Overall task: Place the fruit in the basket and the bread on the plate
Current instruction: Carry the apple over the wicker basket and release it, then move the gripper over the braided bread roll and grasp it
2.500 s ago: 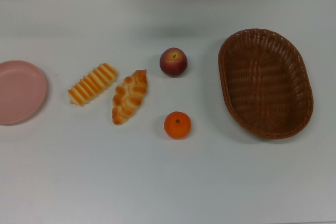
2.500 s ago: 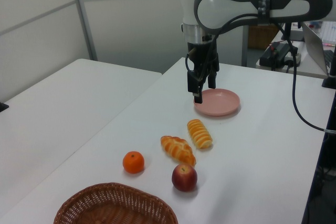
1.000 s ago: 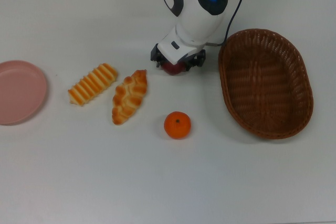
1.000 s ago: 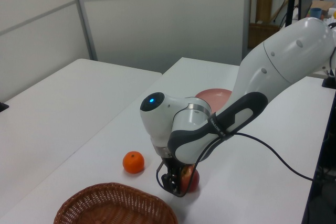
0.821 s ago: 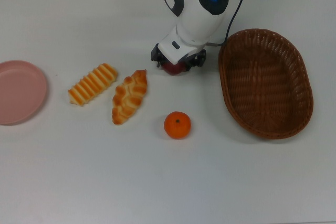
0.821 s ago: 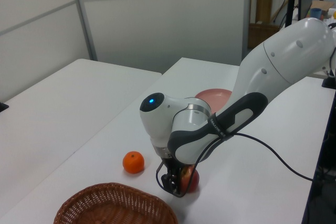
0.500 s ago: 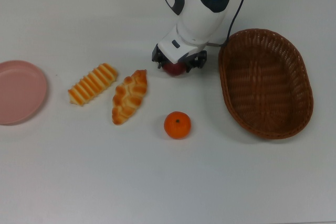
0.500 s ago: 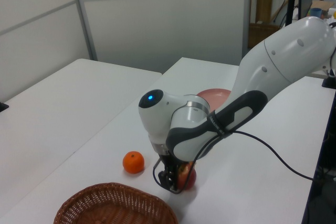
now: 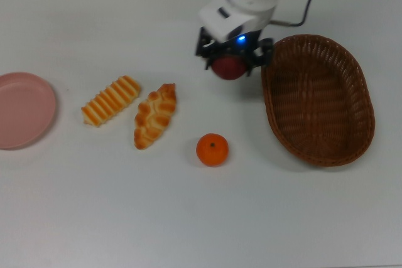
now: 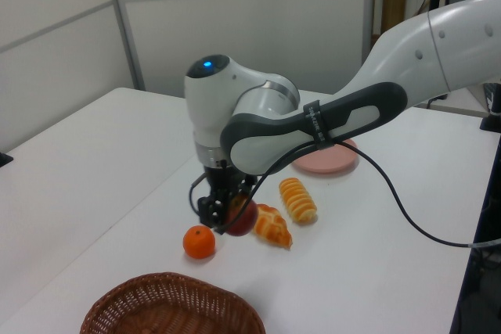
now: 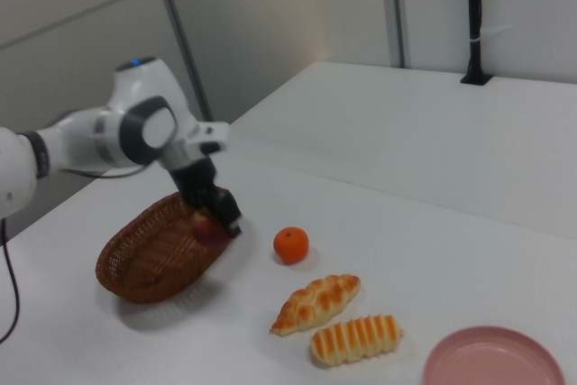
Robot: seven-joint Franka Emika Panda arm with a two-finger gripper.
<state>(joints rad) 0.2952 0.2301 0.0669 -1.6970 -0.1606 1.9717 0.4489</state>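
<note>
My gripper (image 9: pixel 233 62) is shut on the dark red apple (image 9: pixel 229 69) and holds it above the table, just off the left rim of the wicker basket (image 9: pixel 317 101) in the top view. In the left view the apple (image 10: pixel 240 216) hangs partly in front of the braided loaf (image 10: pixel 267 224), with the gripper (image 10: pixel 227 210) around it. The tangerine (image 9: pixel 212 149) lies on the table in front of the bread. A braided loaf (image 9: pixel 155 115) and a ridged roll (image 9: pixel 110 100) lie side by side. At the top view's left edge sits the pink plate (image 9: pixel 22 110), with nothing on it.
The basket (image 11: pixel 153 254) holds nothing. The white arm (image 10: pixel 337 107) reaches over the table above the bread and plate in the left view. A black cable (image 10: pixel 407 220) loops from the arm. A second white table (image 11: pixel 433 132) stands behind.
The gripper went from hovering high over the table to closing on the apple; in the last half second it has lifted the apple and carried it toward the basket.
</note>
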